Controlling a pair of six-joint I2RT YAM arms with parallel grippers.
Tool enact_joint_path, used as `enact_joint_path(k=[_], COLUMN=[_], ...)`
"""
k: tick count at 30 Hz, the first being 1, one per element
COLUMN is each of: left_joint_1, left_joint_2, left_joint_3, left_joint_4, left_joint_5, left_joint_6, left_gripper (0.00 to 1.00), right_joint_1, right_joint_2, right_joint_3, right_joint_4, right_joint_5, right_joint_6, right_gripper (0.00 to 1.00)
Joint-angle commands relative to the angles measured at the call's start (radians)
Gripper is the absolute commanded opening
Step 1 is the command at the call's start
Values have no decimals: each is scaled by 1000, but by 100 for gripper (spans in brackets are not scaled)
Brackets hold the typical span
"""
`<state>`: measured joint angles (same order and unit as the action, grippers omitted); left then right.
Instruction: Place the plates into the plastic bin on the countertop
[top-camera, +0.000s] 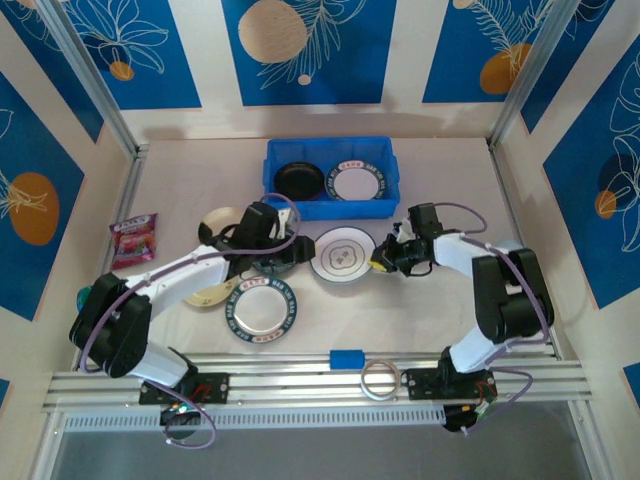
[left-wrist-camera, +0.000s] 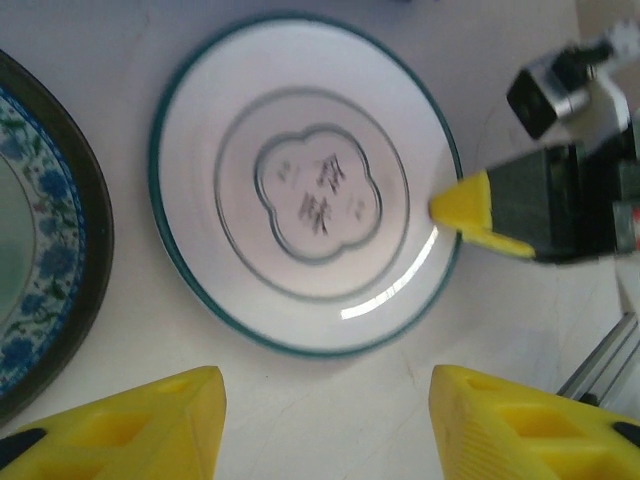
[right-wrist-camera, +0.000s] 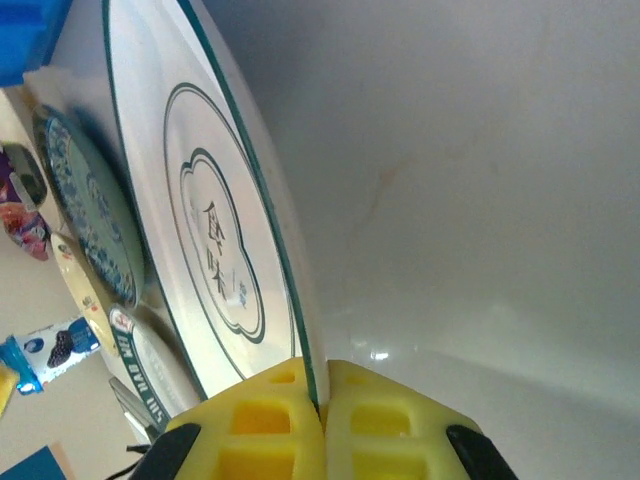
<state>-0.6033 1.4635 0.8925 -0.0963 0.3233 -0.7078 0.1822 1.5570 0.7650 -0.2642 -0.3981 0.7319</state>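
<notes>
Right wrist view: my right tool (right-wrist-camera: 322, 400) is clamped on the rim of the green-edged white plate (right-wrist-camera: 215, 250). The plate lies mid-frame on the bench (top-camera: 450, 200) in the top view, just below the plastic bin (top-camera: 330, 143). My left tool (left-wrist-camera: 325, 425) stands apart. I lift rim first, to prevent slip.

One bright blue rectangular plastic bin (top-camera: 330, 208) sits flat on pale beige matte countertop (top-camera: 450, 190). Inside bin: round black plate (top-camera: 299, 180) left, round white dark-rimmed plate (top-camera: 355, 183) right, both flat. Just in front of bin: white green-rimmed plate with clover mark (top-camera: 342, 254), right edge pinched by right gripper (top-camera: 382, 262). Front-left of bin: dark blue-patterned plate (left-wrist-camera: 50, 260), partly hidden; cream plate (top-camera: 218, 220); second cream plate (top-camera: 203, 295); white plate with green-and-red rim (top-camera: 262, 308), farthest from bin.
</notes>
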Motion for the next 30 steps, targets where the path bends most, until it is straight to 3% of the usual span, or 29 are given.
enact_joint_path(k=[1, 9, 17, 22, 28, 30], left_joint_1=[33, 83, 87, 90, 94, 97], left_joint_2=[-8, 10, 34, 22, 7, 3], left_joint_3=[-22, -46, 10, 9, 3, 4], left_joint_4=[71, 207, 216, 197, 184, 187], left_joint_5=[59, 152, 183, 165, 154, 152], left_joint_6=[-36, -92, -107, -104, -106, -105], left_gripper=[57, 50, 36, 21, 22, 15], right_joint_1=[2, 19, 48, 51, 45, 46], right_joint_2=[-110, -275, -276, -262, -250, -248], right_joint_3=[-15, 23, 90, 123, 135, 138], right_joint_4=[-61, -84, -63, -86, -90, -87], right_joint_5=[-54, -131, -170, -158, -151, -152], right_joint_6=[18, 53, 73, 61, 52, 54], right_gripper=[0, 0, 0, 0, 0, 0])
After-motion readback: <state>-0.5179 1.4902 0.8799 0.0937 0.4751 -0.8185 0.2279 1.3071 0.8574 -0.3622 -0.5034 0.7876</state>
